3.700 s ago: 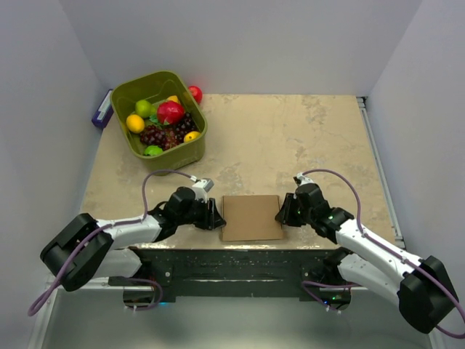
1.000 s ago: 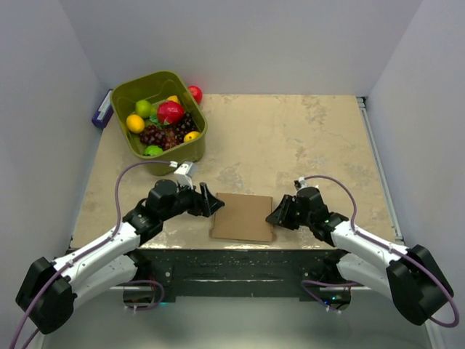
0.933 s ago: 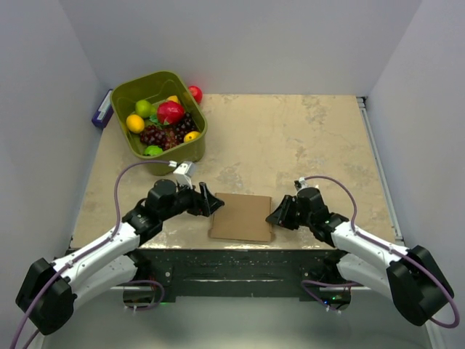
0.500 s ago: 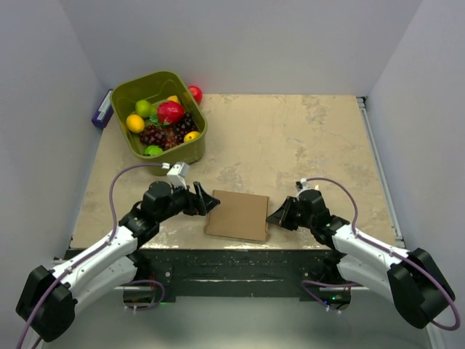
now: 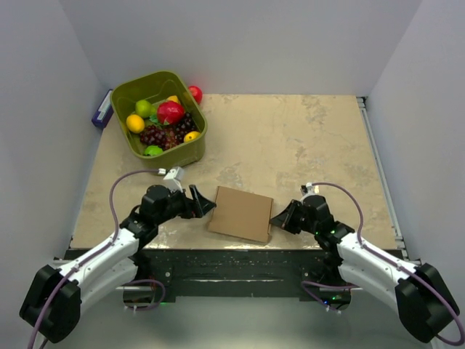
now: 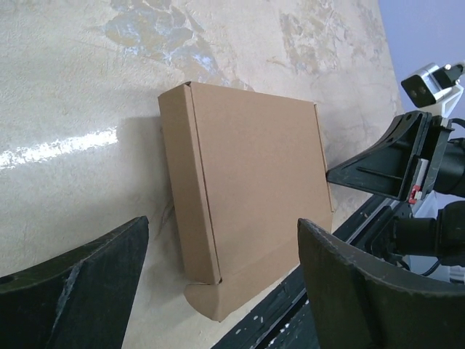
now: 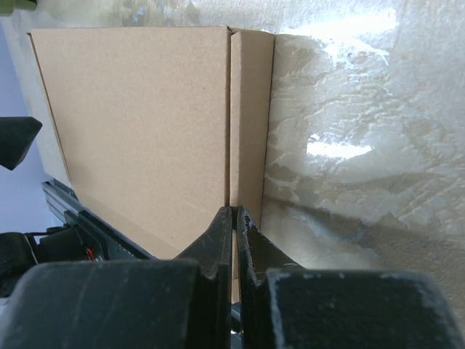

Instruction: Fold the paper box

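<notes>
shift: paper box (image 5: 240,214) is more skewed than a second ago, its far-left corner swung further from the arms; the right wrist has dropped back toward the near edge and the left arm has pulled slightly left.
box position: folded flat, plain brown, on the desk (image 5: 312,138) at its near edge, between the two arms; its near corner is at the desk lip.
box detail: left wrist view shows a narrow side panel creased along the left edge and a rounded tab at the near corner.
left fingers (image 6: 80,273): released, spread wide, with the box just beyond them and clear of both.
right fingers (image 7: 220,236): clenched together, tips against the narrow side strip at the box's right edge; cannot tell if any cardboard is pinched between them.
green bin (image 5: 190,147): far-left of the desk, well apart from the box, holds mixed fruit; one red fruit (image 5: 195,93) sits just behind it.
</notes>
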Robot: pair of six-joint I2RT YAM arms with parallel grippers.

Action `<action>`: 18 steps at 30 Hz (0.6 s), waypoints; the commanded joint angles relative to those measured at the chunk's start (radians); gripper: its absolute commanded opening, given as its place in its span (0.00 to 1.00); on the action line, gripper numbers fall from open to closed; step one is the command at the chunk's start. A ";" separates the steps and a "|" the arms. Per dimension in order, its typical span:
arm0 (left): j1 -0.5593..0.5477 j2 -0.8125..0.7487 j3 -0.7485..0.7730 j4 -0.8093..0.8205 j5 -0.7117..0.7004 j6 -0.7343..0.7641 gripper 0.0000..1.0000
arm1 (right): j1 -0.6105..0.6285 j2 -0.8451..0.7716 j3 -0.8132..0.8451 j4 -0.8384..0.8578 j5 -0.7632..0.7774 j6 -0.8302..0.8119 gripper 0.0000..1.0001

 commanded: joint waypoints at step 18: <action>0.025 0.296 -0.033 0.360 0.181 -0.057 0.84 | 0.000 -0.036 -0.038 -0.099 0.046 -0.002 0.00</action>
